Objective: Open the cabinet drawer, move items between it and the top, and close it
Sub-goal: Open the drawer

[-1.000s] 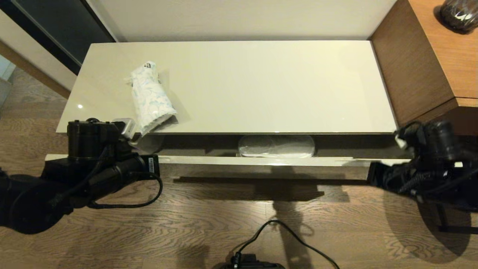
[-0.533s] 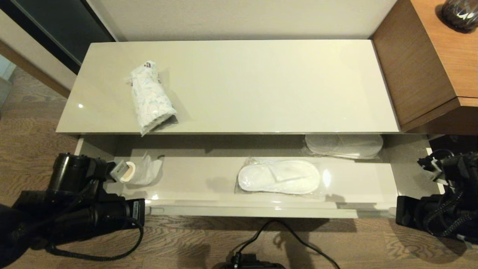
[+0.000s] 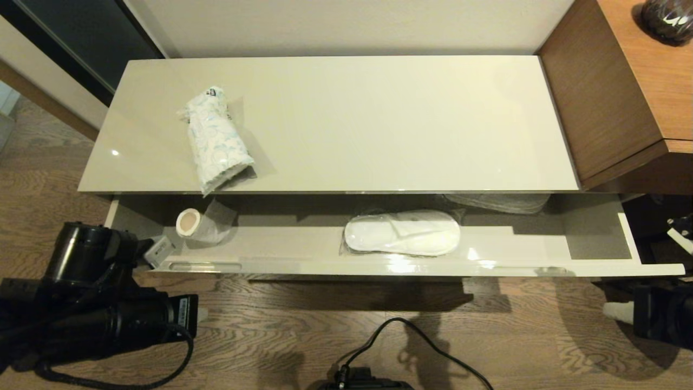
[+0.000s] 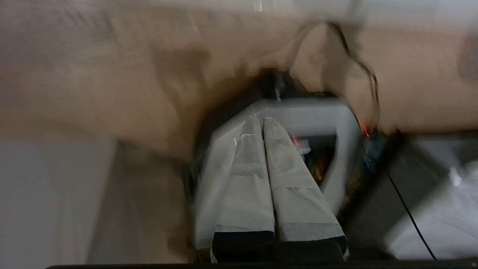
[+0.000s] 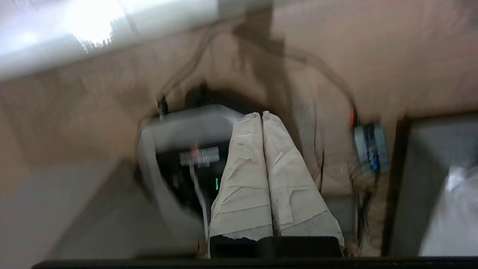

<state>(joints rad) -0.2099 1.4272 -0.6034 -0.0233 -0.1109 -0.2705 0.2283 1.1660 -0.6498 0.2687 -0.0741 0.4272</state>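
The cabinet drawer stands pulled out below the glossy beige top. Slippers sealed in clear plastic lie in its middle. A second pack is half hidden under the top. The white bundle with blue-green print lies on the top's left part, near the front edge. My left gripper is shut and empty at the drawer's left front corner; the left wrist view shows its tips pressed together. My right gripper is also shut and empty, its arm beyond the drawer's right end.
A paper roll lies at the drawer's left end. A brown wooden unit adjoins the cabinet on the right, with a dark vase on it. A black cable runs over the wood floor in front.
The drawer went from barely open to far out, then slid back in a little. Both arms drew back and up from the drawer front.
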